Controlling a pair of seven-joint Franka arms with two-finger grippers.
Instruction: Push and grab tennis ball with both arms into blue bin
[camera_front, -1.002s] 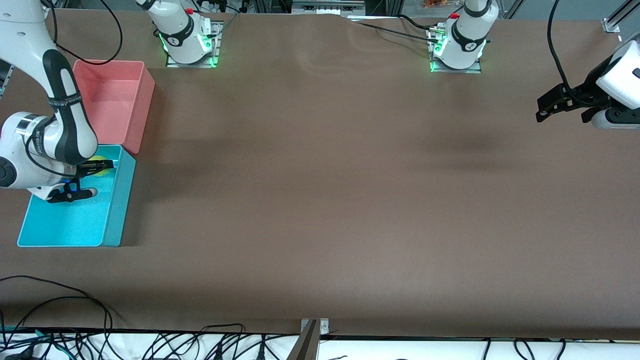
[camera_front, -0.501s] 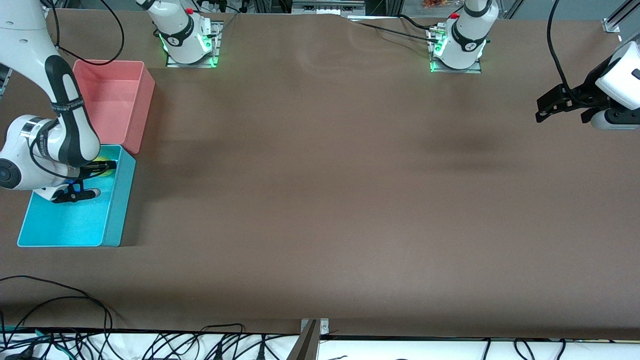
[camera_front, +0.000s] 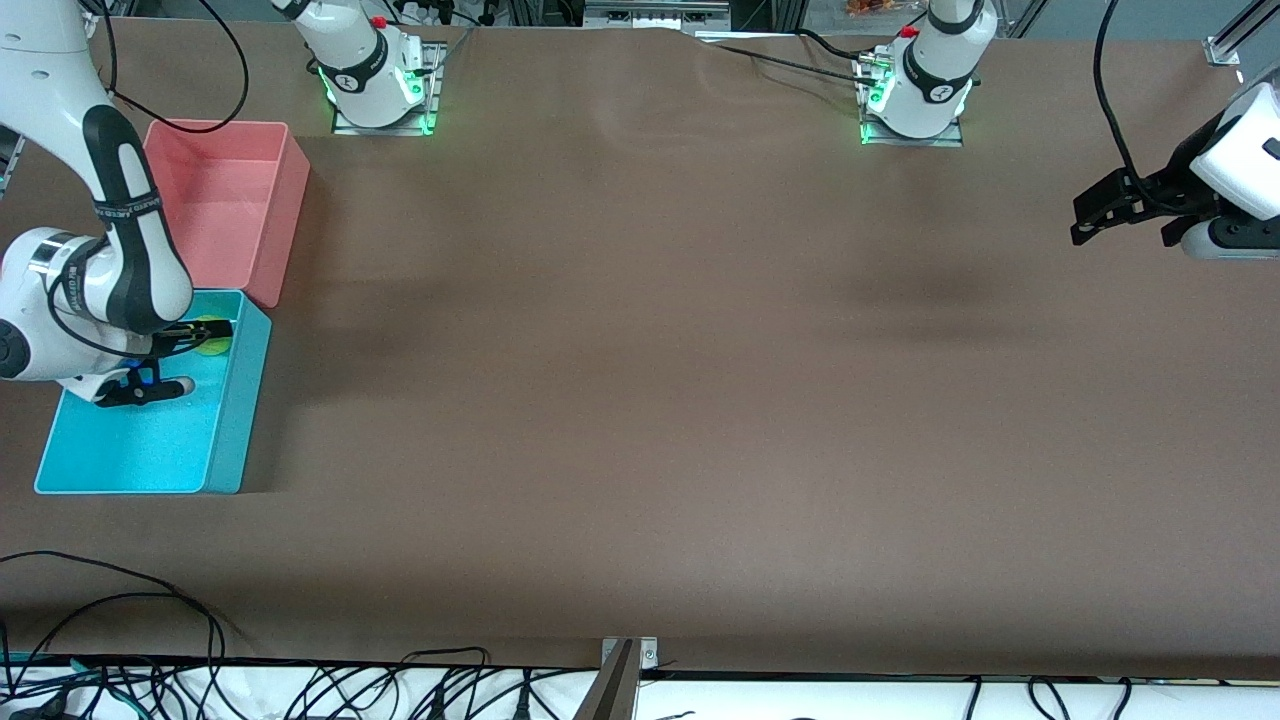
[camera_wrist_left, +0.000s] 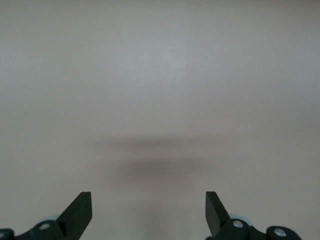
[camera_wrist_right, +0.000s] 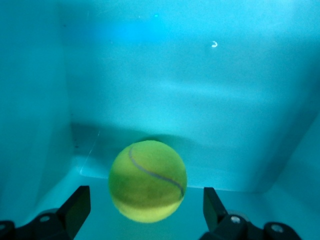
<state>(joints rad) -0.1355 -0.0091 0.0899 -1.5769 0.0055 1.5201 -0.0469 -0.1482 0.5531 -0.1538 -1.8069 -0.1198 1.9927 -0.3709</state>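
The tennis ball (camera_front: 213, 338) lies inside the blue bin (camera_front: 150, 450), close to the wall nearest the pink bin. My right gripper (camera_front: 185, 358) is down in the bin, open, with one finger on each side of the ball. In the right wrist view the ball (camera_wrist_right: 147, 180) sits between the open fingers of the right gripper (camera_wrist_right: 145, 192) with a gap on each side, against the bin's cyan wall (camera_wrist_right: 200, 75). My left gripper (camera_front: 1120, 210) waits open and empty above the table at the left arm's end. The left wrist view shows the left gripper (camera_wrist_left: 147, 195) over bare table.
A pink bin (camera_front: 215, 190) stands next to the blue bin, farther from the front camera. Cables hang along the table's front edge (camera_front: 300, 690). The arm bases (camera_front: 375, 80) stand along the table's back edge.
The right arm has shifted slightly over the blue bin. The ball shows a little more past the gripper finger. The left arm has not moved.
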